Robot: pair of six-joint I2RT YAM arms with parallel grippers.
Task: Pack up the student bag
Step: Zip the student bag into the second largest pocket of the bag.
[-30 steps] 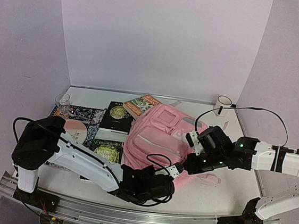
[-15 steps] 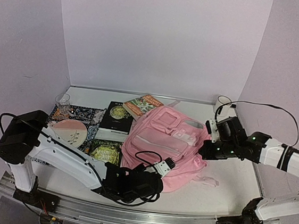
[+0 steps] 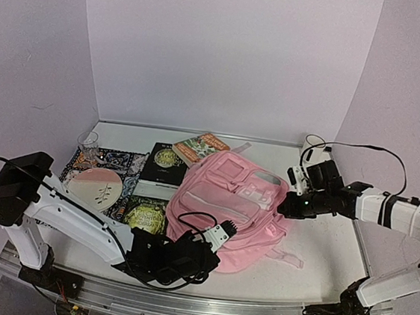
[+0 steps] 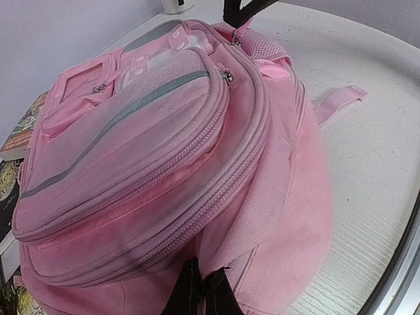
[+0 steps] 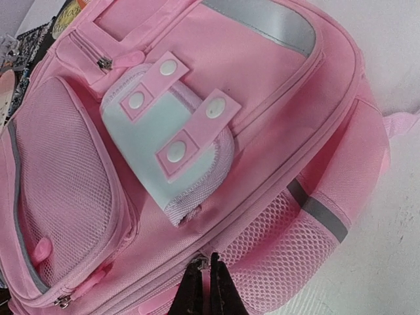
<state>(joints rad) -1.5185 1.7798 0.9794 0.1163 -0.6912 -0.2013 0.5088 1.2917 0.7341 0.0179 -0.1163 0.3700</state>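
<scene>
Bag (image 3: 228,197) flat on table (image 3: 328,253); left jaws pinch near edge, right jaws pinch side zipper seam.

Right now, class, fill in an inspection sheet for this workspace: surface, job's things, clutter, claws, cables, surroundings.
Surface: white table, no spills seen.
Job's things: student bag lying flat, front pockets up.
Clutter: three books, plate, patterned cloth, glass, mug.
Claws: left claw shut on the bag's near edge; right claw shut at a zip on its side.
Cables: black cable arcs above the right arm; cable loop lies over the bag.
Surroundings: lilac walls; metal rail in front.
</scene>
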